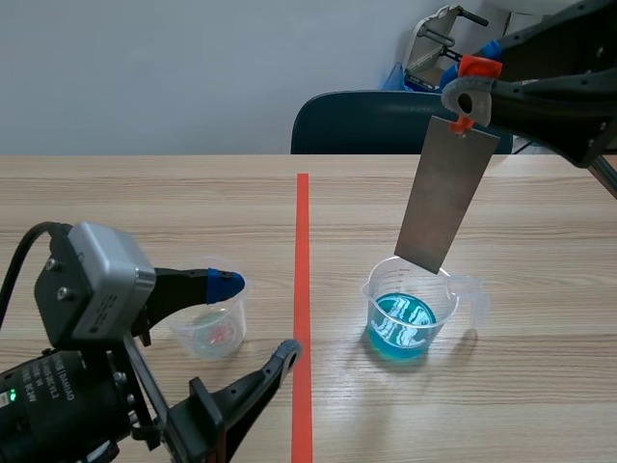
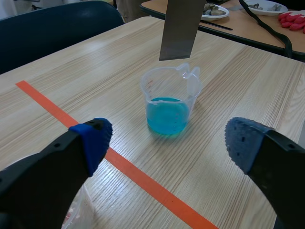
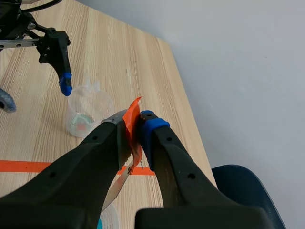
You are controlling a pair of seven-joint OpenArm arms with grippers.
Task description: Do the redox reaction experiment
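A grey metal strip (image 1: pixel 448 198) with an orange-taped top hangs upright from my right gripper (image 1: pixel 469 82), which is shut on that taped end (image 3: pixel 133 121). The strip's lower edge sits just above the rim of a clear beaker of blue liquid (image 1: pixel 410 313), on the table right of the tape line. From the left wrist view, the strip (image 2: pixel 181 26) hangs over the same beaker (image 2: pixel 167 102), ahead of my open left gripper (image 2: pixel 167 143). That gripper (image 1: pixel 256 318) is held well above the table beside a small clear beaker (image 1: pixel 210 328) with a reddish trace inside.
An orange-red tape line (image 1: pixel 302 289) runs down the table's middle. A dark blue chair (image 1: pixel 366 121) stands behind the far edge. Another table with dishes (image 2: pixel 257 7) shows beyond the blue beaker in the left wrist view.
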